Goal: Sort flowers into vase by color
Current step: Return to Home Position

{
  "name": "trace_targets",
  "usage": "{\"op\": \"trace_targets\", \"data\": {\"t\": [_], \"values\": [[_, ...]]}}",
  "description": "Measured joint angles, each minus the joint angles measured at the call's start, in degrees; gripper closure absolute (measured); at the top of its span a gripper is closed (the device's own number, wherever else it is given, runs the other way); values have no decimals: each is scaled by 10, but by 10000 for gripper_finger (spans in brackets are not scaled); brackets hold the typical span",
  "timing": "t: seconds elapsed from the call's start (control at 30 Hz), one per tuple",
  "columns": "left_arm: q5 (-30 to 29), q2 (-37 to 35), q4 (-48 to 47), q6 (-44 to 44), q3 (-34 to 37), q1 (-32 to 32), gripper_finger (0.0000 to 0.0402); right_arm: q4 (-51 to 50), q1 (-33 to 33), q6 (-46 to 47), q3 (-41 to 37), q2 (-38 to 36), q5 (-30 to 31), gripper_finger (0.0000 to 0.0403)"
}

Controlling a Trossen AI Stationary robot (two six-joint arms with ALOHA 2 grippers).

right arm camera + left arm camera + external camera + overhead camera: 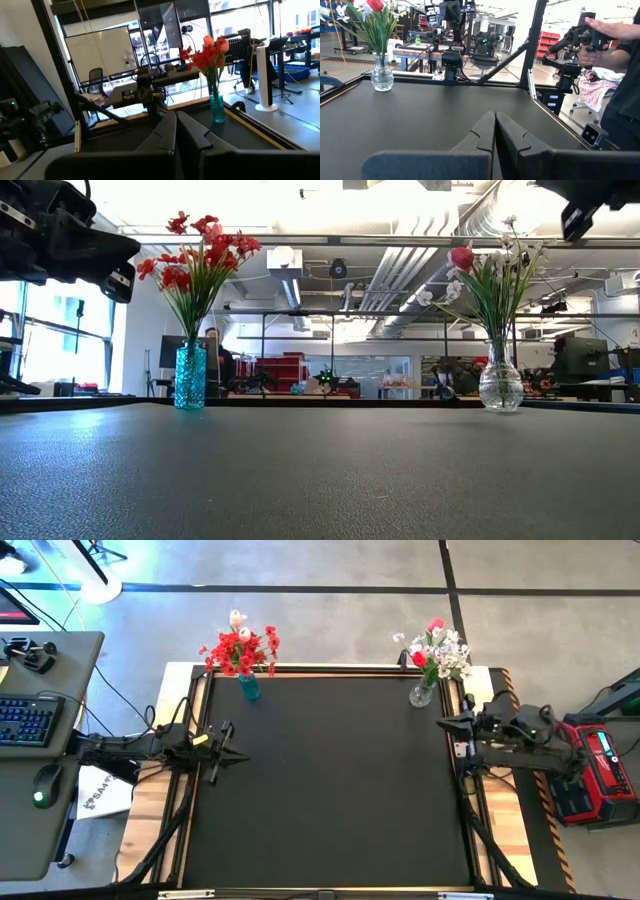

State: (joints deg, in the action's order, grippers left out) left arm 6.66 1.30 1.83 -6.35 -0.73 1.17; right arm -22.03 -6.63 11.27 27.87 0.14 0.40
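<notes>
A blue glass vase point(249, 687) stands at the table's far left; it holds red blooms and pink-white tulips point(238, 643). The same blue vase point(190, 376) and its red blooms point(207, 55) also show in the low and right wrist views. A clear glass vase point(422, 694) at the far right holds white blossoms, a red rose and a tulip point(438, 648); the clear vase point(381, 75) shows in the left wrist view too. My left gripper point(240, 754) hovers shut over the table's left edge. My right gripper point(442, 722) hovers shut at the right edge.
The black table top point(330, 780) has a raised frame around it. A desk with a keyboard point(28, 720) and mouse stands off the left side, a red case point(598, 765) off the right. A person point(620, 75) stands beyond the table in the left wrist view.
</notes>
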Motion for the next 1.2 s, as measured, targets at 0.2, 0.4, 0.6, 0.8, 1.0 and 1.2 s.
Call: {"op": "trace_targets", "data": {"t": [0.2,0.4,0.6,0.8,1.0,1.2], "values": [[0,0,0,0,0,0,401,83,0,8,-58,0,-11,402],[0,0,0,0,0,0,401,112,0,18,-86,0,-27,402],[0,0,0,0,0,0,401,190,0,19,-143,0,-40,402],[0,0,0,0,0,0,401,307,0,64,-224,-1,-56,402],[0,0,0,0,0,0,401,292,0,42,-240,-1,-56,402],[0,0,0,0,0,0,401,244,0,25,-240,-1,-51,402]]}}
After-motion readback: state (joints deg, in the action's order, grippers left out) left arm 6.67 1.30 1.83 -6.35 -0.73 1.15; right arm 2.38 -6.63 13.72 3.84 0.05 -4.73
